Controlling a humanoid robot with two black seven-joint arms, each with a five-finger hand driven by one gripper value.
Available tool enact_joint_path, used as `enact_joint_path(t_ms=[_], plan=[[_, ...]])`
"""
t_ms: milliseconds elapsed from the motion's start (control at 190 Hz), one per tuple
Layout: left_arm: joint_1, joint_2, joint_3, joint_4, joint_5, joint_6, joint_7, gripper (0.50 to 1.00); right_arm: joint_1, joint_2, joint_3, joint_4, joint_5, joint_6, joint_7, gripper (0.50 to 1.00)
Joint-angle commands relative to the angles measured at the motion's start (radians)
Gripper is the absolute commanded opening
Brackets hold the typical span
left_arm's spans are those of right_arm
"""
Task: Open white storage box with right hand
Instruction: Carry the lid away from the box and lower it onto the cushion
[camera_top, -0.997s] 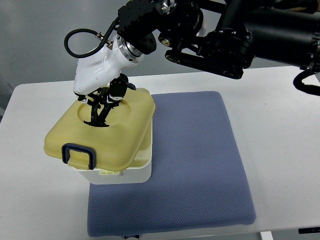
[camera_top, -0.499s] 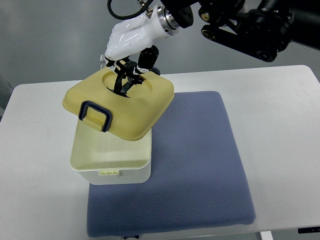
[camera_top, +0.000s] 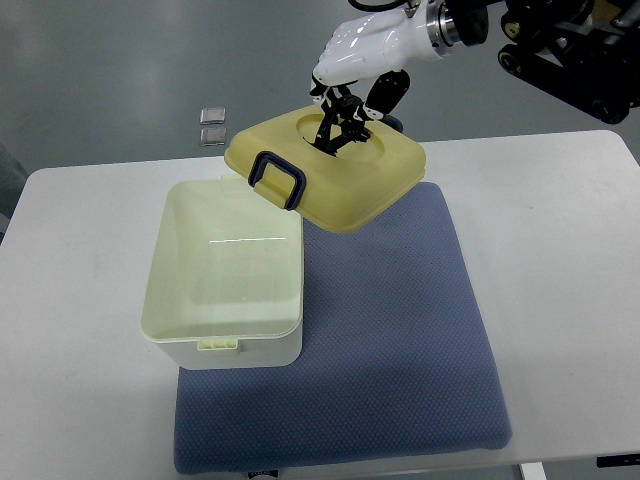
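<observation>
Top view shows the right hand (camera_top: 345, 125) up near 12 o'clock, with its arm coming in from the top right corner of the picture. The hand has a white shell and thin black fingers (camera_top: 335, 135). The fingers are curled down into the round dip in the top of the yellow lid (camera_top: 330, 180), and they hold the lid up in the air. The lid is tilted, with its low side toward 7 o'clock. A dark blue handle (camera_top: 278, 180) sits on that low side of the lid. The lid hangs over the far edge of the blue mat (camera_top: 380, 330) and is off the box. The box (camera_top: 225, 280) stands at about 9 o'clock from the middle of the picture. It is white on the outside and pale yellow inside, and it is wide open with nothing in it. It stands on the left part of the mat. A small clip (camera_top: 220, 345) shows on its near rim. Two little square silver things (camera_top: 212, 124) lie on the grey floor past the far edge of the table, at about 11 o'clock.
</observation>
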Motion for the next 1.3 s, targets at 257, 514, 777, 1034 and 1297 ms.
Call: enact_joint_path(t_ms=[257, 514, 777, 1034, 1297], plan=[[0.000, 0.000, 0.000, 0.000, 0.000, 0.000, 0.000, 1.000, -0.138, -0.041, -0.019, -0.066, -0.002, -0.088, 0.001, 0.500], [0.000, 0.000, 0.000, 0.000, 0.000, 0.000, 0.000, 1.000, -0.233, -0.036, -0.019, -0.112, -0.004, -0.126, 0.000, 0.500], [0.000, 0.000, 0.000, 0.000, 0.000, 0.000, 0.000, 1.000, -0.285, -0.028, -0.019, -0.109, -0.005, -0.144, 0.014, 0.500], [0.000, 0.000, 0.000, 0.000, 0.000, 0.000, 0.000, 1.000, -0.305, -0.024, -0.026, -0.057, -0.005, -0.141, 0.014, 0.500], [0.000, 0.000, 0.000, 0.000, 0.000, 0.000, 0.000, 1.000, -0.303, -0.028, -0.031, 0.035, -0.002, -0.131, 0.014, 0.500]])
